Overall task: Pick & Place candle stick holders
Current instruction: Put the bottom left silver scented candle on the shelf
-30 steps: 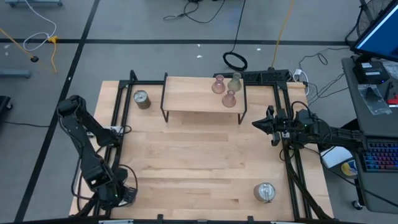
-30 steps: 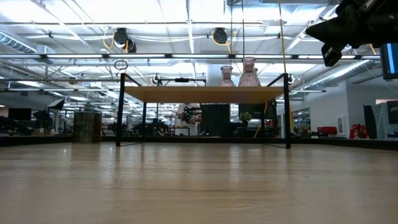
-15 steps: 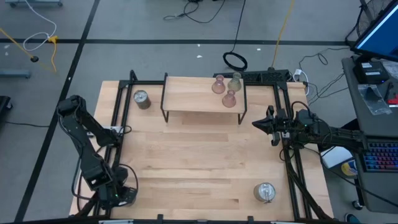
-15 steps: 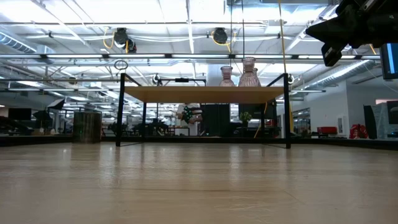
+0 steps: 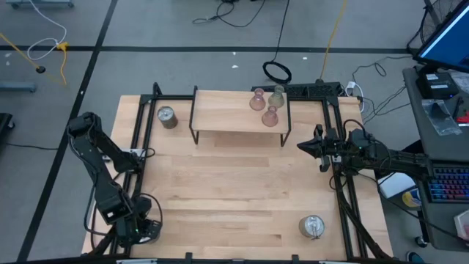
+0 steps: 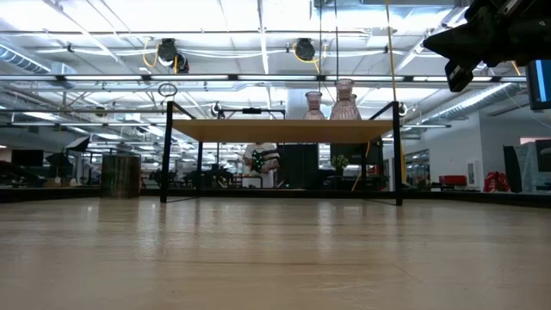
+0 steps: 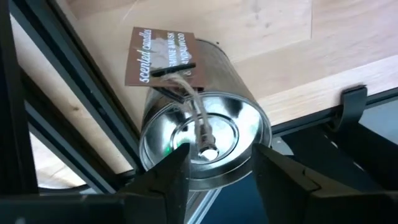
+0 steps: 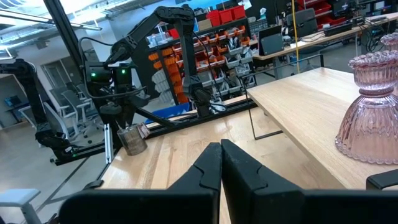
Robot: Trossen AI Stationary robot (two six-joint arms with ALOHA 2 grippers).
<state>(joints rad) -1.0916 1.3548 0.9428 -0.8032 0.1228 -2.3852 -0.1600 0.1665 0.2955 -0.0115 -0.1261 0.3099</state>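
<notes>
The pale wooden worktop [image 5: 234, 198] is lying mostly bare across its middle, leaving wide open room between the two arms. At its front left corner the left gripper [image 7: 214, 165] is pointing down over a round silver metal holder with a brown scented-candle label [image 7: 199, 124]; its jaws are standing apart on either side of the tin's rim, and whether they are touching it I cannot tell. This tin is sitting right against the black frame rail [image 7: 68, 106] at the worktop's edge, and both wrist views are showing it; from above the arm is hiding most of it.

The right gripper [image 5: 302, 146] is hanging above the right edge with its jaws pressed together on nothing.

A second silver tin [image 5: 167, 116] is standing near the back left corner, beside the raised wooden shelf on black legs [image 5: 220, 117]. A third silver tin [image 5: 312, 226] is sitting near the front right corner. Three ribbed glassy holders, pink and greenish [image 5: 265, 105], are clustering on the shelf's right end, near its edge.

The low view is showing a workshop hall behind the shelf.
</notes>
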